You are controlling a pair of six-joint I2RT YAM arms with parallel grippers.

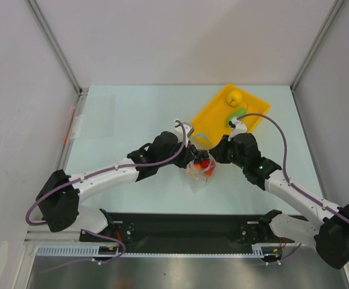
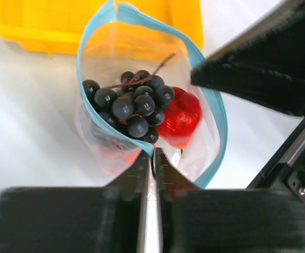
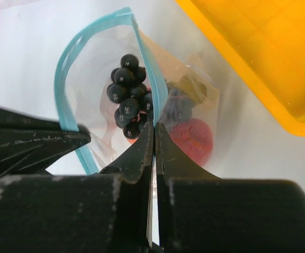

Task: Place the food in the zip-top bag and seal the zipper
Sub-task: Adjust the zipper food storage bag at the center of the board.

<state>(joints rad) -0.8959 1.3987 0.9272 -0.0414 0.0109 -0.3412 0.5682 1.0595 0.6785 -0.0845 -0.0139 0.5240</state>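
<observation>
My left gripper [image 2: 152, 154] and right gripper [image 3: 153, 129] were each pinched shut on opposite sides of the zipper [image 2: 79, 60], holding the zip-top bag [image 1: 198, 176] open mid-table. 3 pieces lay inside: the black grape bunch [image 2: 131, 105], a red fruit [image 2: 183, 118] and an orange one. A yellow fruit [image 1: 235, 96] and a green fruit [image 1: 237, 114] waited on the yellow tray [image 1: 213, 117] toward the far right corner. Sealing was not begun. With both grippers occupied, I judged 1 must let go.

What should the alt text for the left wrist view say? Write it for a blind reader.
The left pincer pinches the near rim of an open zip-top bag, its teal zipper bowed wide. Inside lie a black grape bunch, a red fruit and an orange one; a yellow tray sits behind.
</observation>
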